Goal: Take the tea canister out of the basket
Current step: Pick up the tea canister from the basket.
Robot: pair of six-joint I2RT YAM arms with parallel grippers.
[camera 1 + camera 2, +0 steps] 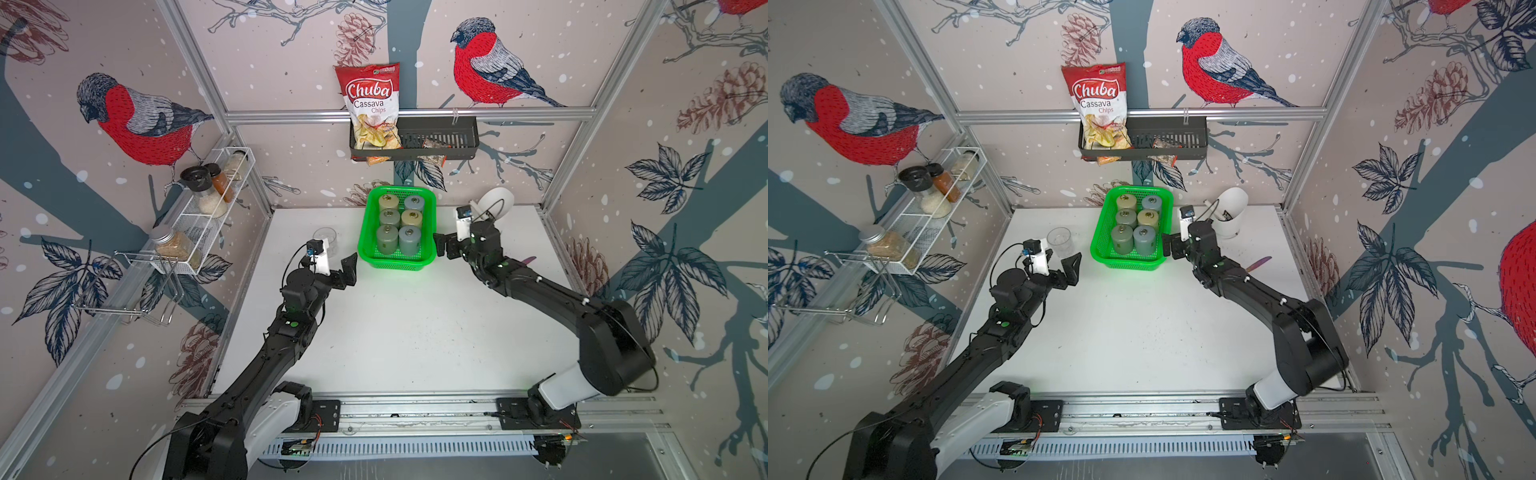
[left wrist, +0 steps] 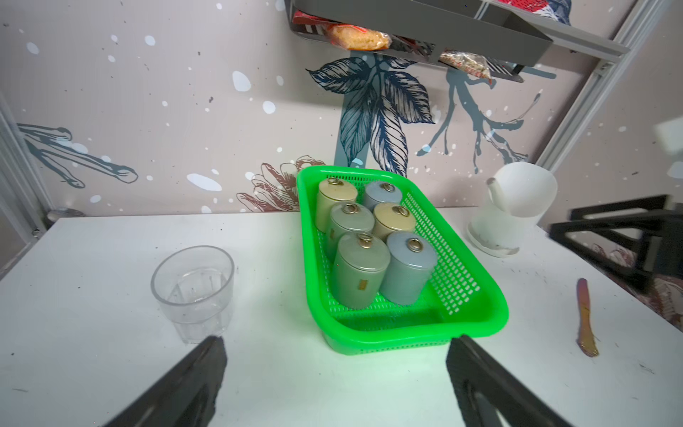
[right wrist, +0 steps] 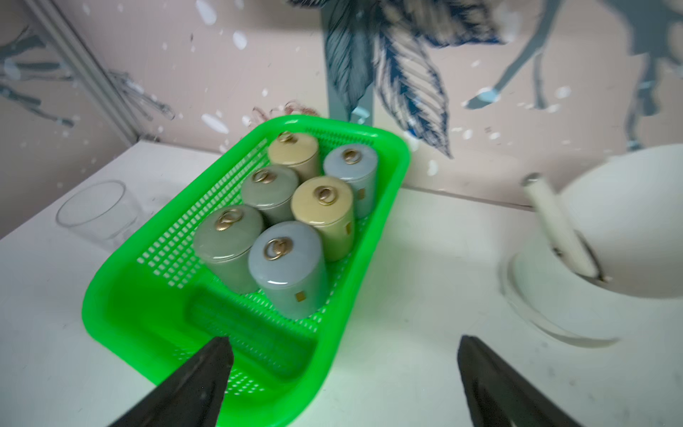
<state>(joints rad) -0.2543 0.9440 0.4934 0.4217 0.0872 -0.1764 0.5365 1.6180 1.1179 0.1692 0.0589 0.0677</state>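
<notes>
I read the left gripper [image 1: 348, 272] as spread wide and empty, near the front left corner of the basket [image 1: 397, 262]. The basket stands on the table [image 1: 415, 332] with six tea canisters [image 1: 411, 219] upright inside, in two rows. The right gripper [image 1: 444, 246], spread and empty, sits just beside its right rim

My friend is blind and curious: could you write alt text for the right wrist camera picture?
Six lidded tea canisters, green, beige and blue-grey, stand in two rows in a bright green mesh basket on a white table. The right gripper, open and empty, points toward it; a clear glass and a white utensil holder stand either side.
</notes>
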